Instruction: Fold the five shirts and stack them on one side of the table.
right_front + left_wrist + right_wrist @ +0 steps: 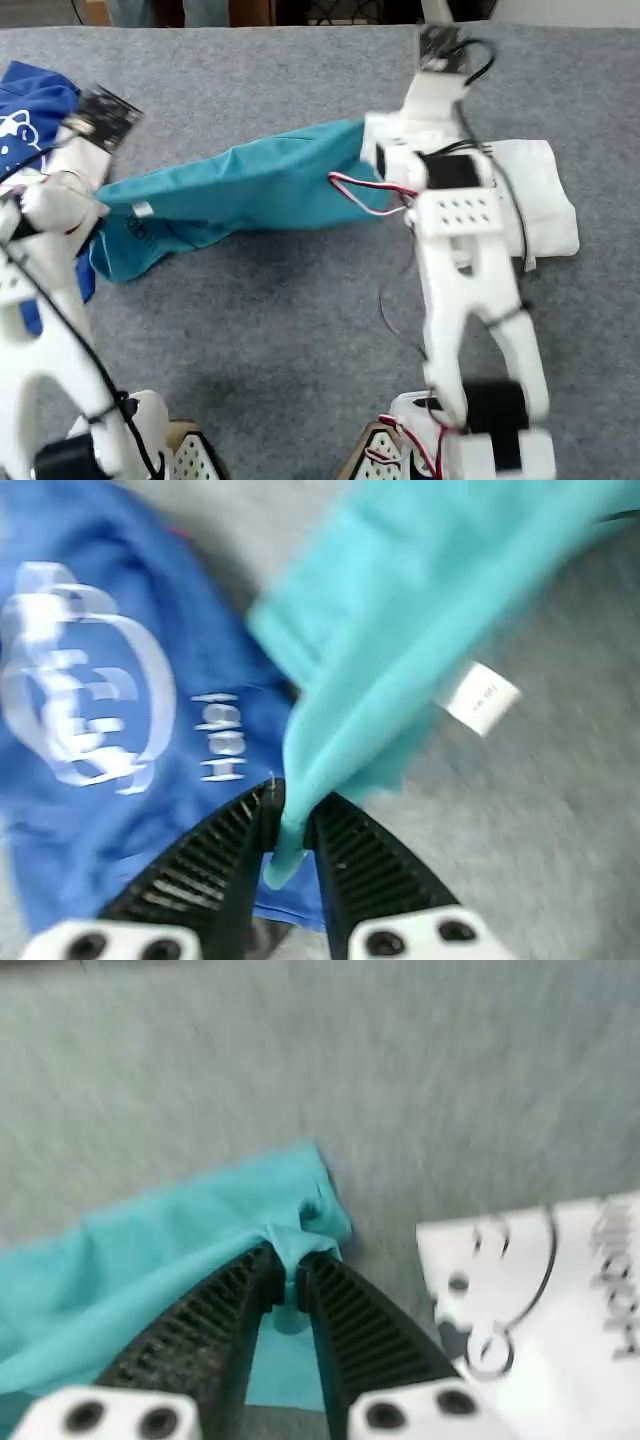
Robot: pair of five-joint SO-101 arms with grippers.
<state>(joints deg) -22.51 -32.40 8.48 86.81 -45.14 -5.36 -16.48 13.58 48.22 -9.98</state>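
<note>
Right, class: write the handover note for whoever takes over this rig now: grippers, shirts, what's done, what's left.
Left gripper: shut on one end of the teal shirt.
Right gripper: shut on its other end; the shirt is stretched between them.
White shirt: looks folded, by the right arm.
Blue shirt: rumpled, by the left arm.
To do: fold teal and blue, stack with the white.

Soft, even light falls from above on the grey counter [300, 330]. Under the teal shirt [250, 185], on its side toward the arm bases, lies only a faint, diffuse shadow. The white shirt [545, 200] just beside it is very bright, almost without detail. In the left wrist view the teal shirt and the blue shirt [100, 780] behind it are smeared by blur, while the left pincer [290, 825] gripping the teal cloth looks sharp.
</note>
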